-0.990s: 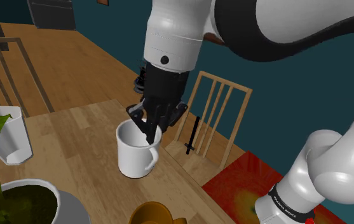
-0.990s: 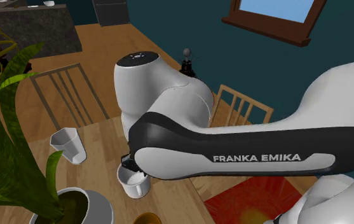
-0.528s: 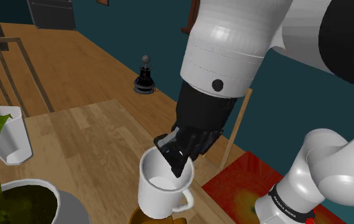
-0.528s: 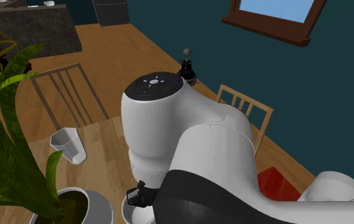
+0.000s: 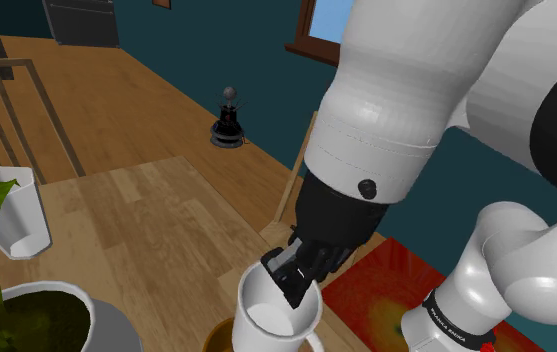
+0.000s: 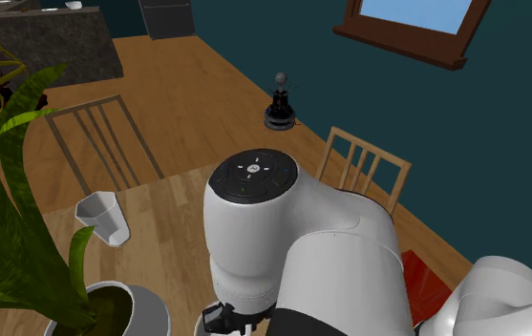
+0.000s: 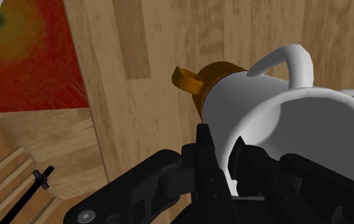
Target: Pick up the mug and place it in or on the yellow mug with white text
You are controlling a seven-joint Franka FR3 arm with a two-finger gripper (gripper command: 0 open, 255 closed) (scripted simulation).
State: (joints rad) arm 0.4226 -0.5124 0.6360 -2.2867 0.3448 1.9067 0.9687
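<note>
Claw [image 5: 295,281] pinches white mug [image 5: 274,320] by rim, one finger inside, one outside. Mug off table [image 5: 156,230], poised directly above yellow mug [image 7: 216,72]; contact between them unclear. Pickup looks done. Left: lower, seat on yellow mug, release.
</note>
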